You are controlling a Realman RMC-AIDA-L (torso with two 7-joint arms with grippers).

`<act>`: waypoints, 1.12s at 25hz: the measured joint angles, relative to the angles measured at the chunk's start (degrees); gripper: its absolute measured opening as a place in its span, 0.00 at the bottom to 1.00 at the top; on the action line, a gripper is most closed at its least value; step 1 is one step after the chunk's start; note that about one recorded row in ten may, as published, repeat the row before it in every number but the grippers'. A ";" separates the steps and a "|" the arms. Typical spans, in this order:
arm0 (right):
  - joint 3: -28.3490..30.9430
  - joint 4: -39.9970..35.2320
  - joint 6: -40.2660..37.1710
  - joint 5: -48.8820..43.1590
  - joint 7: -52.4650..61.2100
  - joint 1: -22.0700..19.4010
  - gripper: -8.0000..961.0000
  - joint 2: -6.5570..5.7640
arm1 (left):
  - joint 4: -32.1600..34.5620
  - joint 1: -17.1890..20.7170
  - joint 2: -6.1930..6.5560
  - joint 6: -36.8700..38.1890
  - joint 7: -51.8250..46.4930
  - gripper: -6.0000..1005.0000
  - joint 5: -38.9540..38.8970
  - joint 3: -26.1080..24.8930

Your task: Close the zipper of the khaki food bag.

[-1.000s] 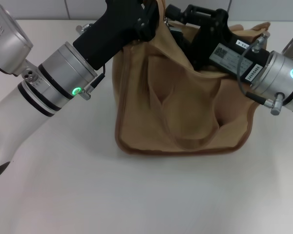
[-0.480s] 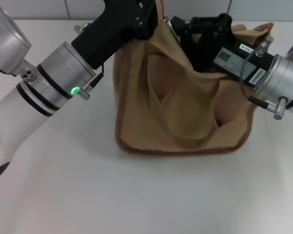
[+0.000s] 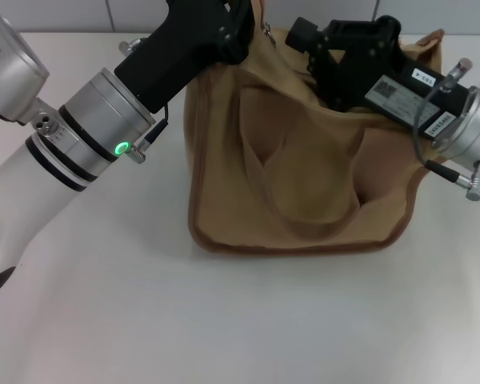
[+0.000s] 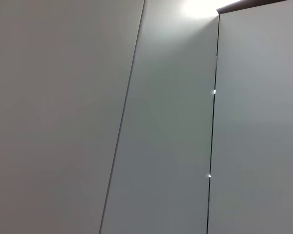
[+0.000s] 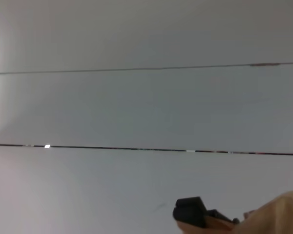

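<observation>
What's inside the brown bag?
Nothing inside the khaki food bag shows. Its cloth and both grippers cover the top: the left gripper at the left corner, the right gripper along the top edge. The contents stay hidden.

White, matte table [image 3: 224, 320], plain surface, bounded at the far edge by a pale tiled wall [image 3: 136, 12]. Standing directly on it, toward the far middle: khaki food bag [image 3: 304, 184], boxy, base flat on the surface, darker brown trim along the bottom edge and corners, one strap handle hanging down across the front. Soft shadow on the table beneath the bag's near edge. Nothing else seen resting on the surface.
</observation>
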 joint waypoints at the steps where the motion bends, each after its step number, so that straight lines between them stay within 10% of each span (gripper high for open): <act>1: -0.06 -0.05 -0.23 0.01 0.00 -0.06 0.02 -0.05 | 0.00 -0.02 0.00 -0.04 0.00 0.02 0.02 0.00; 17: 1.33 -6.36 -7.68 3.54 -1.90 -7.05 0.14 -2.23 | -0.14 -0.22 0.00 -0.29 0.01 0.02 0.36 0.01; 28: 0.55 -4.03 -7.95 3.22 7.59 -3.43 0.58 -0.75 | -0.79 -0.69 0.00 -0.05 0.02 0.02 0.39 0.01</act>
